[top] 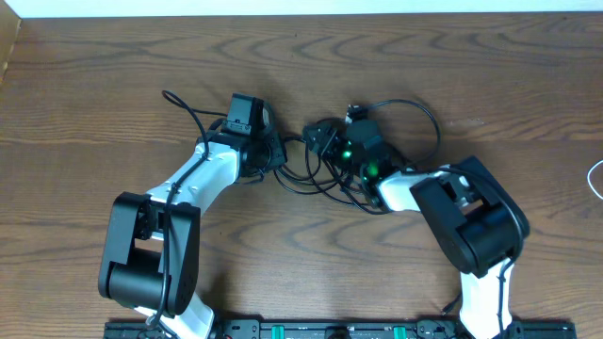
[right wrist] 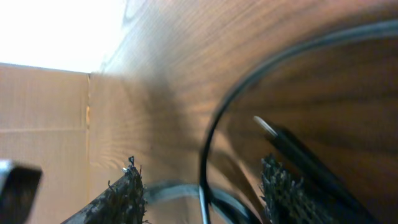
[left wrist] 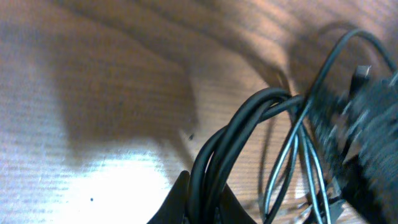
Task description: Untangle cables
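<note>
Left gripper is clamped on the cables: in the wrist view a bunch of black strands runs down between its fingers, arcs up just ahead of the tips and bends off to one side. A few thinner strands cross just beyond that bunch. The far end is blurred, so I can't tell where they go. Right gripper has its jaws apart, with the textured pads clearly separated. One thin black strand passes through the gap roughly midway, touching neither pad as far as I can see, then curves up and away ahead of the tips. A plug with a pale metal tip on a black body lies just ahead of one pad, resting on the table. A cardboard wall stands well beyond this gripper, off to the side. From overhead the two grippers face each other, close but apart. The black tangle sits between them and sags from that gap toward the arm bases. One wide loop swings out past the right gripper and round its outer side. White cord lies well apart from both grippers, beyond the right arm at the table edge, only partly in view.
</note>
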Action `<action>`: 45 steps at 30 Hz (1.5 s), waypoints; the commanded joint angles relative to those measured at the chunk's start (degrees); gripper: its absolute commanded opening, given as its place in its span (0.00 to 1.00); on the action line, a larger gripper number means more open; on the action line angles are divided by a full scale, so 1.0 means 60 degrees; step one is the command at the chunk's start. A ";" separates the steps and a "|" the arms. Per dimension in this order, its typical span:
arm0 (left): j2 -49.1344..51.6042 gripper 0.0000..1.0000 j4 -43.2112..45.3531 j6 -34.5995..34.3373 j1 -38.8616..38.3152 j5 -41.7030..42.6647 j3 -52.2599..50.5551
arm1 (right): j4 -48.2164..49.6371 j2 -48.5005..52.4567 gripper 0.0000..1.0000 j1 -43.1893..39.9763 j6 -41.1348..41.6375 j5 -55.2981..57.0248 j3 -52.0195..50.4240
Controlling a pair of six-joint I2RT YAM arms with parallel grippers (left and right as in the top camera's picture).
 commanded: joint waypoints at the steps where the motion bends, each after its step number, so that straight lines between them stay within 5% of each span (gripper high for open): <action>1: 0.0113 0.08 -0.0208 0.0095 0.0011 0.0153 0.0109 | -0.0109 0.0736 0.61 0.0109 0.0543 0.0098 0.0627; 4: 0.0113 0.08 -0.0291 0.0095 -0.0095 0.0157 0.0109 | -0.0109 0.0965 0.51 0.0106 0.0765 -0.0375 0.0933; 7: 0.0113 0.07 -0.0295 0.0095 -0.0361 0.0153 0.0109 | -0.0073 0.0969 0.01 0.0062 0.0721 -0.0721 0.0936; 11: 0.0113 0.08 -0.0299 0.0095 -0.0648 -0.0240 0.0109 | 0.1687 0.0871 0.01 -0.0616 -0.0452 -0.3155 0.0936; 16: 0.0113 0.08 -0.0346 0.0091 -0.0674 -0.2033 0.0109 | 0.3799 0.0270 0.01 -0.2007 -0.0171 -0.5909 0.0936; 24: 0.0113 0.08 -0.0725 0.0011 -0.0674 -0.4543 0.0109 | 0.4178 -0.1096 0.01 -0.4896 -0.0368 -0.7522 0.0933; 31: 0.0113 0.08 -0.2022 -0.2262 -0.0324 -0.7140 0.0109 | 0.1770 -0.1610 0.01 -0.7107 -0.2240 -0.7442 0.0933; 40: 0.0113 0.08 -0.2874 -0.5257 0.1078 -0.7016 0.0109 | -0.2805 -0.1927 0.01 -0.9023 -0.5359 -0.5960 0.0933; 43: 0.0113 0.08 -0.2736 -0.5064 0.1552 -0.5952 0.0109 | -0.3348 -0.1927 0.01 -0.9457 -0.5683 -0.5963 0.0933; 45: 0.0113 0.08 -0.1872 -0.2881 0.1741 -0.3825 0.0109 | -0.3603 -0.1927 0.01 -0.9530 -0.5963 -0.6404 0.0933</action>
